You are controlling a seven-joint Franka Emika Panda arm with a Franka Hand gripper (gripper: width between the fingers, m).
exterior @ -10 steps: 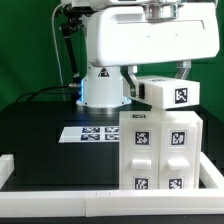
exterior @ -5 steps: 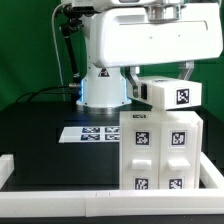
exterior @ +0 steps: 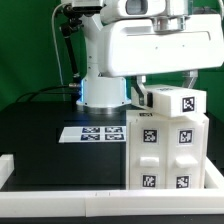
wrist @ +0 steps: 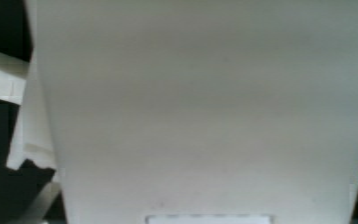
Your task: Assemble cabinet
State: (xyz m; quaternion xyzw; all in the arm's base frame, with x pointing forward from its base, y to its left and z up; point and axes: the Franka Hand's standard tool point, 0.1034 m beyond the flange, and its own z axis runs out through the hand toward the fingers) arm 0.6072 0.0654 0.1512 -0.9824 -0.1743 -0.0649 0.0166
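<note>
Since earlier frame, arm shifts toward exterior view's right, cabinet (exterior: pixel 166 150) with it. Gripper visible below arm, clamped on cabinet's top piece. Step: positioning cabinet. Next: steady placement.

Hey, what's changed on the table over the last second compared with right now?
The arm and the cabinet shifted together toward the exterior view's right; the cabinet's top piece now sits lower, closer onto the body. The marker board stayed put. The gripper itself is visible, clamped on the cabinet's top piece.
</note>
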